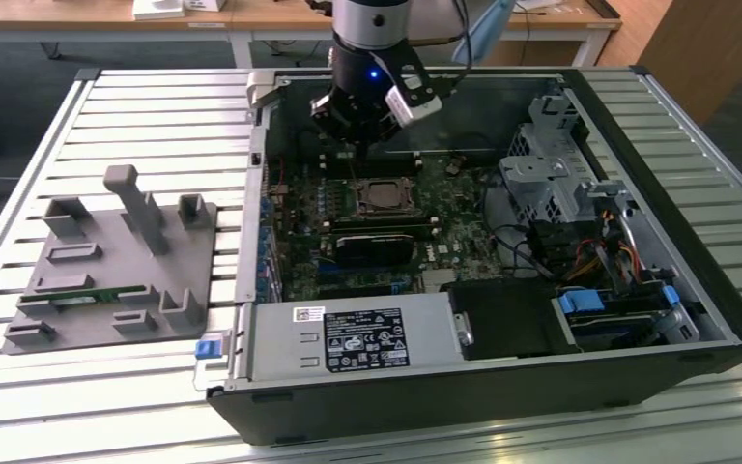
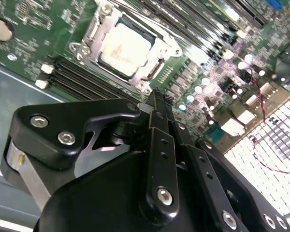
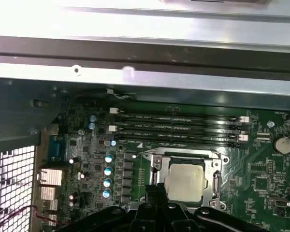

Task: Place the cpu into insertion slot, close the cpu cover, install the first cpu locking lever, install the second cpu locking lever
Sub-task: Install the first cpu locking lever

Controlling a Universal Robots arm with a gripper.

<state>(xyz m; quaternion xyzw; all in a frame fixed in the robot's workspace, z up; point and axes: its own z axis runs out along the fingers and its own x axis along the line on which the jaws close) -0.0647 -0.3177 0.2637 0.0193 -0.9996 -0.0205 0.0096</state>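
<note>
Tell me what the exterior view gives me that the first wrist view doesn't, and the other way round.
The exterior view adds the wider scene: the open computer case on the slatted table, the grey fixture tray at the exterior view's left, the power supply, and the arm over the motherboard.

The first wrist view adds detail: the memory slots, the coin battery, and the cpu cover framing the chip.

Both views share the cpu sitting in the insertion slot, with the gripper near it.

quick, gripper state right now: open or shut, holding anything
gripper: fingers shut, holding nothing; it hangs over the motherboard close to the cpu, which lies under the cpu cover.
</note>
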